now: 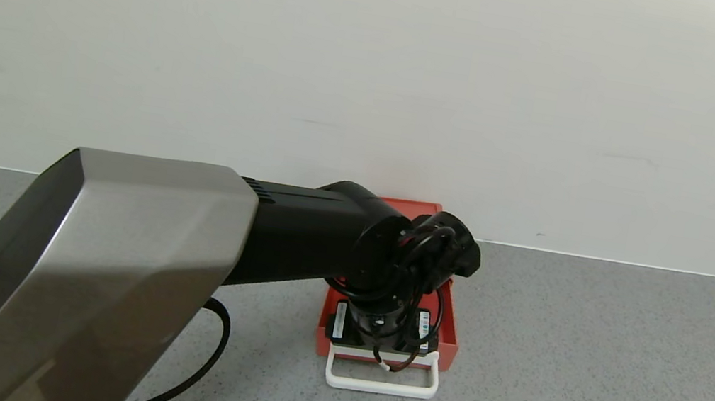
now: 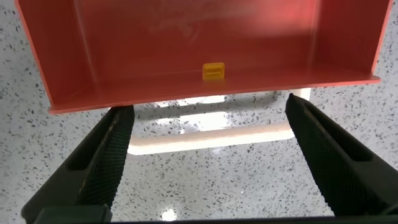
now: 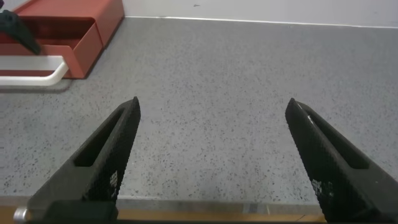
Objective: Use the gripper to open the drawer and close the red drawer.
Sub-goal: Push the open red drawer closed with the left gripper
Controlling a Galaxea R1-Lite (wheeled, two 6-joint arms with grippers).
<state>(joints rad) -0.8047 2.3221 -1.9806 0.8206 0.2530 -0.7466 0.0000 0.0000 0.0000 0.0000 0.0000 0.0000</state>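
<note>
The drawer [image 1: 451, 319] stands pulled out of the red box [image 1: 410, 207], which sits on the grey speckled counter [image 1: 588, 373] against the white wall [image 1: 377, 74]. The drawer's white loop handle [image 1: 380, 383] projects from its front, on the side away from the wall. The tray looks empty except for a small yellow tab [image 2: 213, 71] on the inner face of its front wall.

The left gripper [image 2: 208, 155] hangs directly above the handle, jaws spread wide, with the handle bar [image 2: 211, 138] lying between them and touching neither finger. The left arm [image 1: 295, 234] reaches over the tray from the robot's left.

The right gripper [image 3: 211, 155] is parked over bare counter, well apart from the drawer, jaws likewise spread and holding nothing.

Handling, as a judgement: the drawer appears to be thin, rigid, light moulded plastic. The box is likely light enough to slide on the smooth counter if force is applied abruptly. The handle bar is the proper grip point; its centre is preferred, so the tray travels straight. For closing, a steady push toward the wall should suffice, the wall backing the box.
</note>
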